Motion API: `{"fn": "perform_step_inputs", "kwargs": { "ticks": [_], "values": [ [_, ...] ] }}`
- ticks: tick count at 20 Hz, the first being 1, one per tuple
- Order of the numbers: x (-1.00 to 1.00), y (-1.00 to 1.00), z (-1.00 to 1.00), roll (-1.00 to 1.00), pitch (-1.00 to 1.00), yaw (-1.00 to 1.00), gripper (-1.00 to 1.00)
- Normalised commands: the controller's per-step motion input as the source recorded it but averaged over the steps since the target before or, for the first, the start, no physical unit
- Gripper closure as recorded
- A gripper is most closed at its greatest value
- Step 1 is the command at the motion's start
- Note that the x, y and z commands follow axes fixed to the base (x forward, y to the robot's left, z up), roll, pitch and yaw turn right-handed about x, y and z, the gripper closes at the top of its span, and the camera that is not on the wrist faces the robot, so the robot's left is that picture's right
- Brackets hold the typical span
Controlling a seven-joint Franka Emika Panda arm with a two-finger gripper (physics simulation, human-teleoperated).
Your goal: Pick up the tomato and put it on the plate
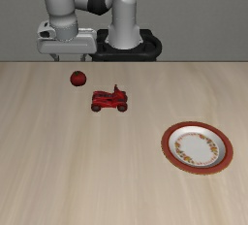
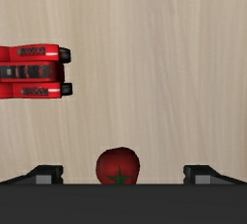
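Tomato [image 1: 77, 78] lies on table [image 1: 58, 161], well apart from plate [image 1: 199, 149].

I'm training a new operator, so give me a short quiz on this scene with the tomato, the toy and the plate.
1. True or false: the tomato lies on the plate.
2. Which lies nearer the tomato? A: the plate. B: the red toy.
3. Fill in: the hand hangs over the tomato with its fingers ___.
Key: 1 false, it lies on the table; 2 B; 3 open.
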Motion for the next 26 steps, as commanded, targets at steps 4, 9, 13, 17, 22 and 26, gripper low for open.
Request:
{"fn": "perform_step_inputs", "kwargs": {
  "ticks": [4, 9, 13, 17, 22, 26],
  "values": [
    [-0.25, 0.00, -0.75, 0.00, 0.00, 0.00, -1.00],
    [-0.20, 0.00, -0.80, 0.00, 0.00, 0.00, -1.00],
    [-0.50, 0.00, -0.50, 0.00, 0.00, 0.00, -1.00],
    [-1.00, 0.00, 0.00, 0.00, 0.00, 0.00, -1.00],
    [-0.40, 0.00, 0.00, 0.00, 0.00, 0.00, 1.00],
    [0.00, 0.00, 0.00, 0.00, 0.00, 0.00, 1.00]
  ]
}}
